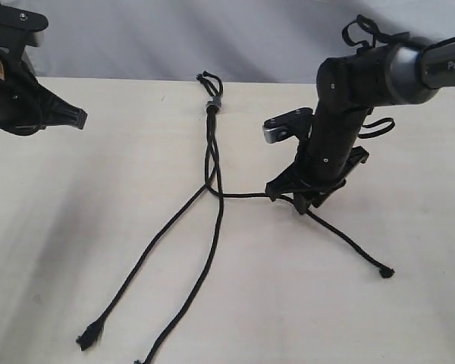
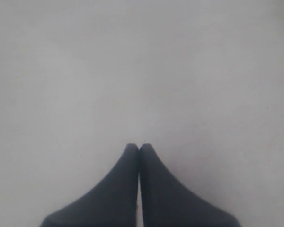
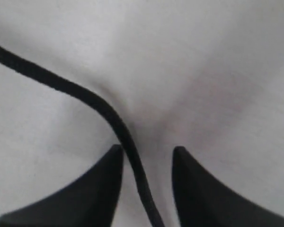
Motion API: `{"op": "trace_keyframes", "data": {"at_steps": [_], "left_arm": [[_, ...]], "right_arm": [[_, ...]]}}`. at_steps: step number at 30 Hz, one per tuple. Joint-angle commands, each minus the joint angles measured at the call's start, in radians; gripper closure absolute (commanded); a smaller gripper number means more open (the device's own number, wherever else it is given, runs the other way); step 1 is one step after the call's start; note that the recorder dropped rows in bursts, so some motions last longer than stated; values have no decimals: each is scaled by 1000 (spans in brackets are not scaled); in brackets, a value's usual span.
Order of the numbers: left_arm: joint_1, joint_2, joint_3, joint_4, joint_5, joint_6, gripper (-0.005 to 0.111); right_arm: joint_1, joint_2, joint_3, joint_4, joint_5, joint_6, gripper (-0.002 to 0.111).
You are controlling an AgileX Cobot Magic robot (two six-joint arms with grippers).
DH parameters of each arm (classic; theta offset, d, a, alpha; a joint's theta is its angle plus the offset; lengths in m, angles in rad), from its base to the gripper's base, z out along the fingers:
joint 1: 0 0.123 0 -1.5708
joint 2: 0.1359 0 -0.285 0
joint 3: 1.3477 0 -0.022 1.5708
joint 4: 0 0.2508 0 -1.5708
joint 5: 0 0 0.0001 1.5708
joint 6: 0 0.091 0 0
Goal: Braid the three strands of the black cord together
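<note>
- The right gripper (image 1: 307, 199) points down at the table (image 1: 76, 227). Its fingers (image 3: 85, 189) stand apart with a clear gap, and they clamp nothing.
- One of the three strands (image 1: 243, 195) runs through that gap. In the right wrist view it lies just beside one finger and leaves bare table between itself and the other finger.
- Beyond the fingertips this strand curves away across the table. On the far side of the fingers it trails out to its knotted tip (image 1: 387, 271), well clear of the gripper.
- The black cord (image 1: 209, 136) lies flat on the table, between the two grippers and nearer the right one.
- Its grey band (image 1: 211, 104) and short loops (image 1: 209, 80) sit at the far end of the table, well apart from both sets of fingers.
- Below the band the strands run close together and cross once, level with the right fingertips.
- The other two strands (image 1: 148, 250) then spread away from the right fingers. One ends in a frayed tip (image 1: 89, 337) and the other runs to the edge of the exterior view.
- The left gripper (image 1: 80, 116) hangs above the table, well apart from the cord. Its fingers (image 2: 118, 189) are pressed together tip to tip, and there is only bare table ahead of them.
</note>
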Motion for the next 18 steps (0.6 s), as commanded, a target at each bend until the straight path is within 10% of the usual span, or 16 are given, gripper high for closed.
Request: {"op": "trace_keyframes", "data": {"at_steps": [1, 6, 13, 18], "left_arm": [[-2, -8, 5, -106, -23, 76, 106], [-116, -8, 5, -342, -58, 294, 106], [-445, 105, 5, -362, -36, 276, 106], [-552, 257, 5, -362, -102, 248, 63]], "right_arm": [[0, -12, 4, -24, -5, 6, 39], [-4, -222, 4, -130, -14, 6, 35], [-4, -527, 231, -145, -208, 34, 35], [-4, -558, 305, -193, -299, 32, 35]]}}
